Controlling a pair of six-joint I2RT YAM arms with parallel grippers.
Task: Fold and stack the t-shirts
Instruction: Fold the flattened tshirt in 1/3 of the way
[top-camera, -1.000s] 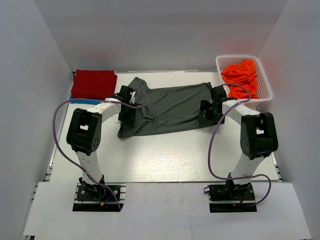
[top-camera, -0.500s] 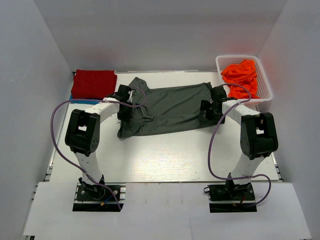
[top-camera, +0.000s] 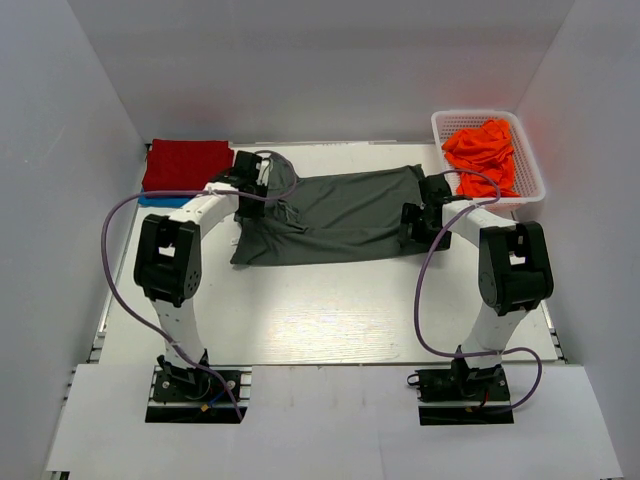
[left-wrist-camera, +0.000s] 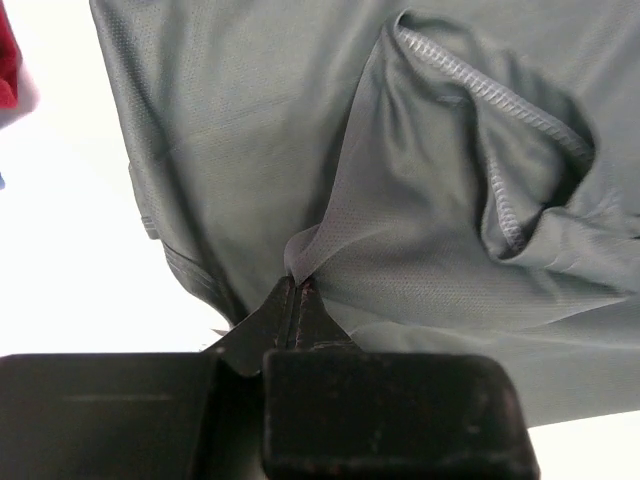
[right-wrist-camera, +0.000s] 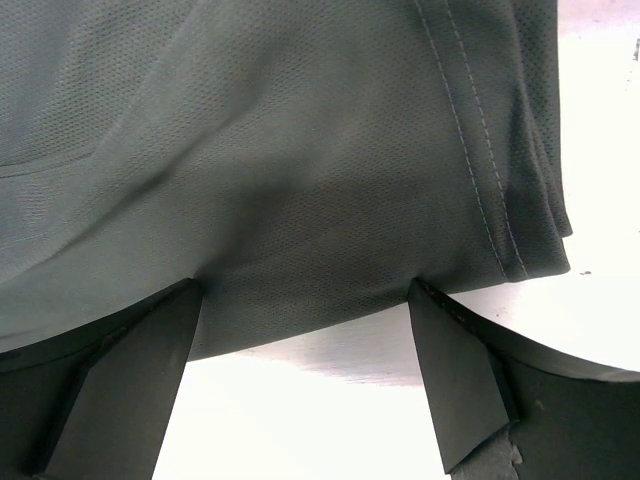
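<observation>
We logged one grey t-shirt (top-camera: 335, 215) mid-table, long axis left to right, stitched hem at the right end. One red shirt (top-camera: 187, 165) lay far left over one blue shirt (top-camera: 150, 201). One basket (top-camera: 480, 113) held orange shirts (top-camera: 482, 148), count unclear. The left gripper (left-wrist-camera: 297, 288) was clenched on a pinch of grey cloth. The right gripper (right-wrist-camera: 305, 300) stood released over the hem. Bare table (top-camera: 330, 310) lay along the near edge.

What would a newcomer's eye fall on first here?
The grey shirt spread across the middle of the table, the left gripper shut on a pinch of cloth at its left end, the right gripper open at its right hem. Next, orange shirts in the white basket far right, and a red shirt folded far left.
</observation>
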